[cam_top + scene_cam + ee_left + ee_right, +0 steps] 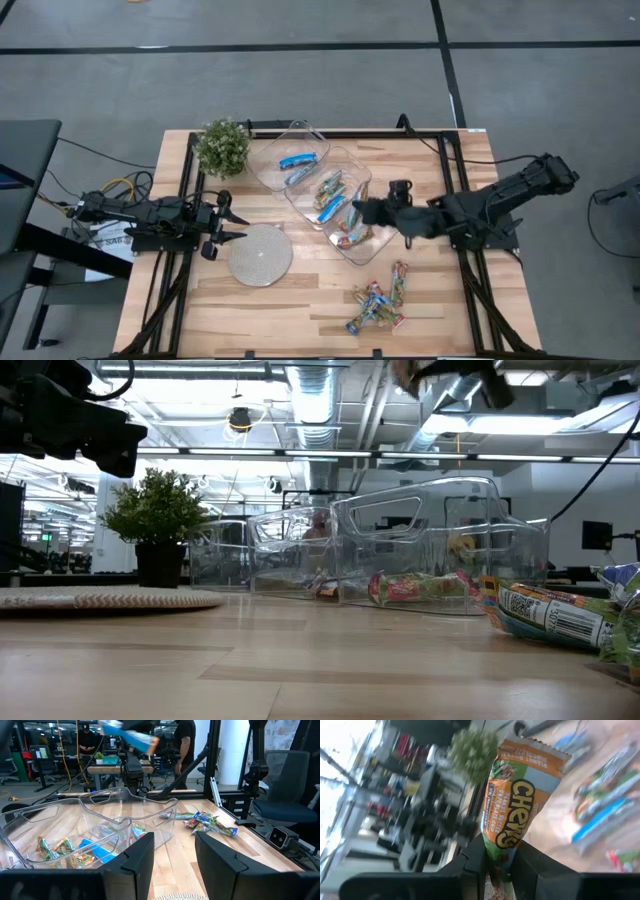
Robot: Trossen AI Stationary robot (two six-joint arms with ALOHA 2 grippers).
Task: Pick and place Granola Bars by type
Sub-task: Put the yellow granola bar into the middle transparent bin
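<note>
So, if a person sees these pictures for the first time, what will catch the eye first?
Most likely the right end effector, shut on an orange and green granola bar and held above the clear trays in the middle of the table. Next, the heap of loose bars near the table's front edge. The left end effector waits open beside the round grey disc, near a small potted plant.
</note>
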